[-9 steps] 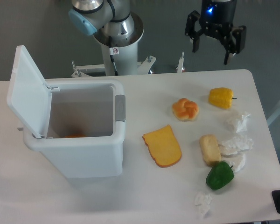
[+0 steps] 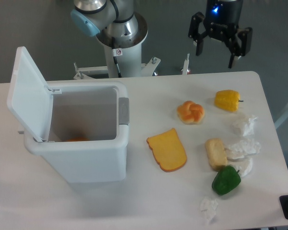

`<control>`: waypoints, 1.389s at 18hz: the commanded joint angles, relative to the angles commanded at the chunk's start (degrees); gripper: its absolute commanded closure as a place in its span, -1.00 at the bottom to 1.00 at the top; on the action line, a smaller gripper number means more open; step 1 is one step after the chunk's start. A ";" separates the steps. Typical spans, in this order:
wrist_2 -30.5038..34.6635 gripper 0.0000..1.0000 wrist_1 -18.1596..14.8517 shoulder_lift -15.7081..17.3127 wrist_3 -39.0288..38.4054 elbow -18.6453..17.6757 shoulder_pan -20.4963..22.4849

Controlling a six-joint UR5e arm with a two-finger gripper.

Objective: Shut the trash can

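Trash can, one, lid upright

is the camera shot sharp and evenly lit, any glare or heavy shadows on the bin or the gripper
Camera view: sharp across the table, lighting soft and even, no strong glare. The white trash can shows only mild shading inside and a faint shadow at its base. The open lid is bright but keeps its edges. The gripper is dark against the grey background, with a blue light glowing above it.

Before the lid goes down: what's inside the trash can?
The trash can stands open; something orange shows at the bottom, against the front wall. That wall hides most of it and the floor.
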 joint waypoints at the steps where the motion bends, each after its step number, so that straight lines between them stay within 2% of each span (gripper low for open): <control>1: -0.97 -1.00 0.00 0.09 -0.79 0.09 -0.09; 4: -3.16 -1.00 0.53 0.26 -4.39 0.44 -0.52; 7: -8.52 -1.00 0.97 1.23 -8.25 0.53 -0.79; 10: -12.57 -1.00 1.93 3.07 -14.30 0.61 -0.79; 12: -12.84 -1.00 2.02 4.74 -19.49 0.70 -1.05; 15: -12.84 -1.00 1.93 6.15 -25.30 0.88 -3.68; 21: -13.02 -1.00 2.02 6.42 -36.46 1.05 -10.89; 23: -15.20 -1.00 2.11 6.42 -41.72 1.32 -12.12; 25: -20.55 -1.00 2.11 6.33 -46.39 1.84 -12.13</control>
